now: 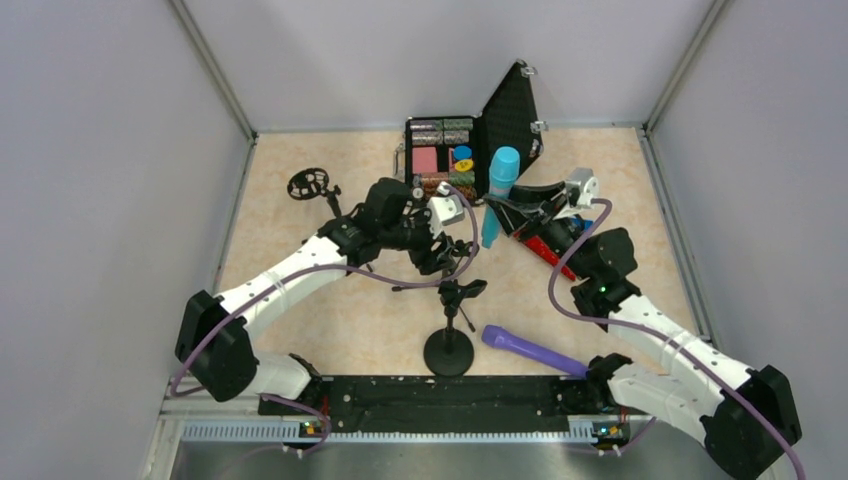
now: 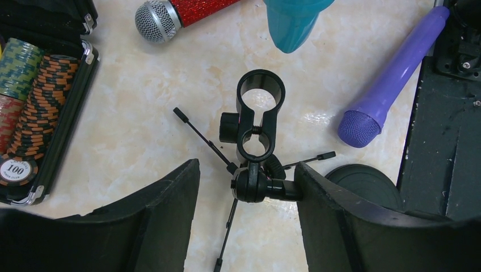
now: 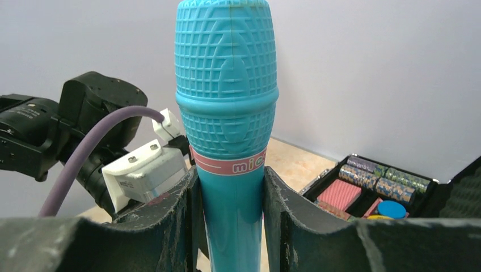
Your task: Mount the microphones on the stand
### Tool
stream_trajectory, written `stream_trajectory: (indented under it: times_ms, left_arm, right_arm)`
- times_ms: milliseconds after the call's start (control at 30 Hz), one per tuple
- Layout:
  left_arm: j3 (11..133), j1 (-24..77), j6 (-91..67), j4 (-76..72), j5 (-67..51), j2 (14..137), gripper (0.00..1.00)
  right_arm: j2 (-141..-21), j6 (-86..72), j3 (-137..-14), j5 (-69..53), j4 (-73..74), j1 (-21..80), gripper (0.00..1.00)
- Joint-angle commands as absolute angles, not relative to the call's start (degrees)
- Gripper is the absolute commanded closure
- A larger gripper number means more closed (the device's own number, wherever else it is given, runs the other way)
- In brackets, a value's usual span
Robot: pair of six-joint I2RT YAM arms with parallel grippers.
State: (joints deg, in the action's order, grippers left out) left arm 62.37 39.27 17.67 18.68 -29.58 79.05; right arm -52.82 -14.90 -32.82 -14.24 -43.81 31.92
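The light blue microphone (image 3: 227,85) was clenched upright in the right gripper (image 3: 230,181); the left gripper (image 2: 245,170) hung released, jaws either side of the stand (image 2: 255,130) clamp.

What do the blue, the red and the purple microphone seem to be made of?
Blue microphone: likely moulded plastic, matte; its grille is only embossed in the same colour. Red microphone: glitter-coated body, silver woven mesh head, probably metal. Purple microphone: smooth, slightly glossy plastic by its sheen, with a textured head.
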Motion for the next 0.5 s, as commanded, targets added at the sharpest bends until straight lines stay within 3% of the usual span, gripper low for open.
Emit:
stream_trajectory:
  times_ms: [0, 467]
  left_arm:
    - [64.8, 39.5, 17.0, 18.0, -30.3, 79.6, 0.34]
    - [65.6, 39.5, 16.8, 19.1, -30.3, 81.1, 0.39]
  right_arm:
    - [-54.2, -17.4, -36.0, -15.4, -52.1, 31.7, 1.0]
    - [-58.9, -20.3, -33.1, -13.4, -63.8, 31.7, 1.0]
